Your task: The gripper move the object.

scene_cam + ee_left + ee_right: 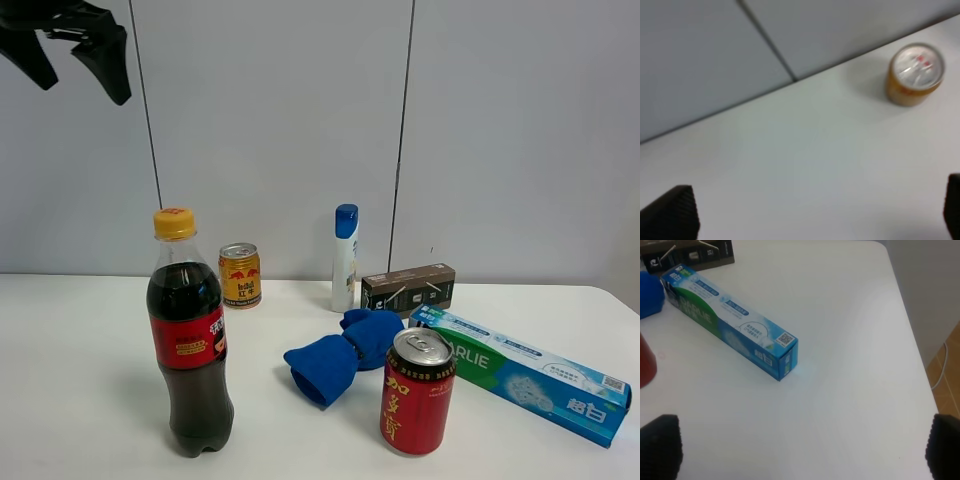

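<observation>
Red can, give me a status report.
Left end effector open, high above table. Right end effector open, empty. Red can upright, untouched. Blue cloth and toothpaste box close beside it.

The left tool (75, 60) is being cropped by the exterior view's edge; the red can (646, 362) is showing only a sliver in the right wrist view.

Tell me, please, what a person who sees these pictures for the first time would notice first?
Probably the tall cola bottle with its yellow cap, standing at the front left of the white table, and the red can with yellow characters at the front, right of centre. Between them lies a blue cloth, and a long blue-green toothpaste box stretches to the right. High in the upper left corner a black pincer hangs open, holding nothing.
</observation>
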Controlling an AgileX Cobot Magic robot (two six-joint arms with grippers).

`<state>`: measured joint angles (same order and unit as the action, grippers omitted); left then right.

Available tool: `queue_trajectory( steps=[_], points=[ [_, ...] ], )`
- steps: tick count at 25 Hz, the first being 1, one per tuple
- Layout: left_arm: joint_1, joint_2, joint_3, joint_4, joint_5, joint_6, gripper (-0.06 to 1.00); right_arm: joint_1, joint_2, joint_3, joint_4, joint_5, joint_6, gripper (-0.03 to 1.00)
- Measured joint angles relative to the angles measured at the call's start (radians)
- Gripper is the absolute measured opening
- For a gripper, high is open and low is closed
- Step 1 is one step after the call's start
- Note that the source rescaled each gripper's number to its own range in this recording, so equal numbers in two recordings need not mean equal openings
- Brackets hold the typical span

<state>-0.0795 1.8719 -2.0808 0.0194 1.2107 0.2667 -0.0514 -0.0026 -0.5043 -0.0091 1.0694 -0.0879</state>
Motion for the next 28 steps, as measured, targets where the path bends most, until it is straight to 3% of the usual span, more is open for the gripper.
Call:
queue_trajectory(
  steps=[11, 23, 28],
  points=[
    [0.183, -0.274, 0.433, -0.001, -0.002, -0.023, 1.00, 0.000, 0.000, 0.000, 0.000, 0.000, 0.000, 1.00],
    [0.317, -0.895, 0.969, -0.126, -0.011, -0.031, 1.00, 0.000, 0.000, 0.000, 0.000, 0.000, 0.000, 1.00],
    [0.357, -1.194, 1.167, -0.140, -0.057, -0.006, 1.00, 0.000, 0.000, 0.000, 0.000, 0.000, 0.000, 1.00]
  ],
)
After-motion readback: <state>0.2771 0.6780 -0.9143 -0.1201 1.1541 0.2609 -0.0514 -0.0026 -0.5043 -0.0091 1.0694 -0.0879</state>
